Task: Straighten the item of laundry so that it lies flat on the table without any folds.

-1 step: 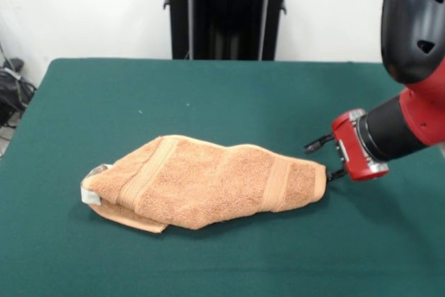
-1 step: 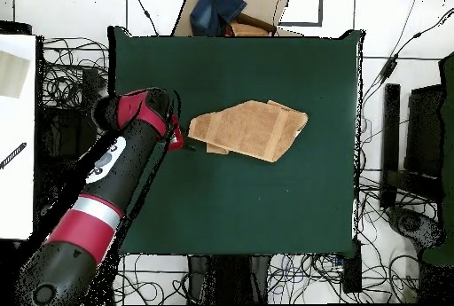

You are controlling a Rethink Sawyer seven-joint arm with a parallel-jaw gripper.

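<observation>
The item of laundry [image 1: 208, 184], an orange-tan towel, lies bunched and folded over itself in a long diagonal shape on the green table [image 1: 208, 95]. Two woven bands cross it, and a white tag [image 1: 91, 195] sticks out at its left end. My gripper [image 1: 325, 160] is open and sits at the towel's right end, low over the cloth. Its lower finger [image 1: 336, 173] is right at the towel's corner and nothing is between the fingers. In the overhead view the gripper [image 2: 182, 134] is at the left tip of the towel [image 2: 250, 129], near the left edge of the table [image 2: 248, 205].
The red and black arm [image 2: 106, 187] crosses the table's left edge in the overhead view. Off the table's far edge there is a cardboard box with blue cloth [image 2: 222, 8]. Cables [image 2: 62, 72] lie on the floor all around, and a dark bag [image 1: 14, 92] sits beside the table.
</observation>
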